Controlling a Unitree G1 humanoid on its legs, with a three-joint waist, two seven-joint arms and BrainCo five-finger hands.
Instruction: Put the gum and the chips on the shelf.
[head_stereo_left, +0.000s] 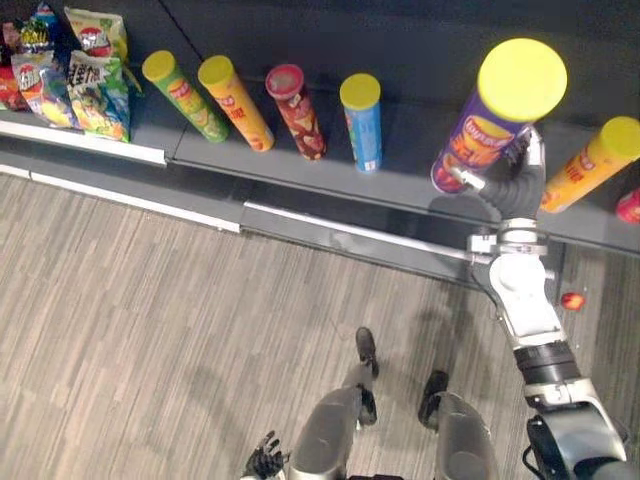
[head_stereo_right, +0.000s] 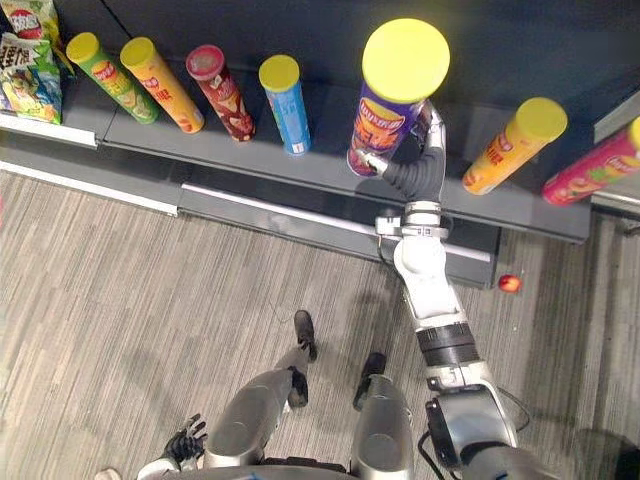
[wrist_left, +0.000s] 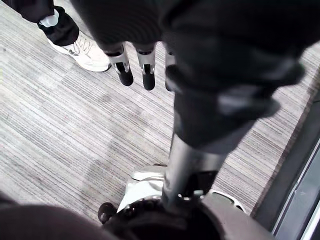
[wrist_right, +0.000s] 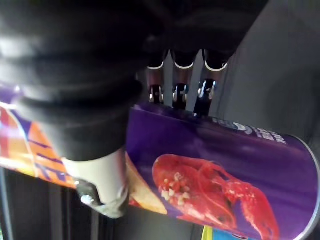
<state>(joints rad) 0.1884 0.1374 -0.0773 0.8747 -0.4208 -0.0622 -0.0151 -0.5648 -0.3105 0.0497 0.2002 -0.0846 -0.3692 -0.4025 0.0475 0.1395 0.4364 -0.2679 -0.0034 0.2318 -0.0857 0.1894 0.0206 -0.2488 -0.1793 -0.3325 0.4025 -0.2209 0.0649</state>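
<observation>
A purple chips can (head_stereo_left: 490, 120) with a yellow lid is held up over the dark shelf (head_stereo_left: 300, 185), between a blue can and an orange one. My right hand (head_stereo_left: 515, 185) is shut on its lower part, fingers (wrist_right: 180, 92) behind the purple wall (wrist_right: 225, 170) and thumb in front. The can's base is in the air above the shelf board. My left hand (head_stereo_right: 185, 440) hangs low by my side, fingers (wrist_left: 132, 67) relaxed and holding nothing. A small red object (head_stereo_left: 572, 300) lies on the floor below the shelf edge.
Along the shelf stand a green can (head_stereo_left: 185, 95), an orange can (head_stereo_left: 235, 103), a red can (head_stereo_left: 297, 110), a blue can (head_stereo_left: 362, 122) and another orange can (head_stereo_left: 590, 165). Snack bags (head_stereo_left: 70, 70) fill the far left. A person's shoe (wrist_left: 82, 52) is on the floor nearby.
</observation>
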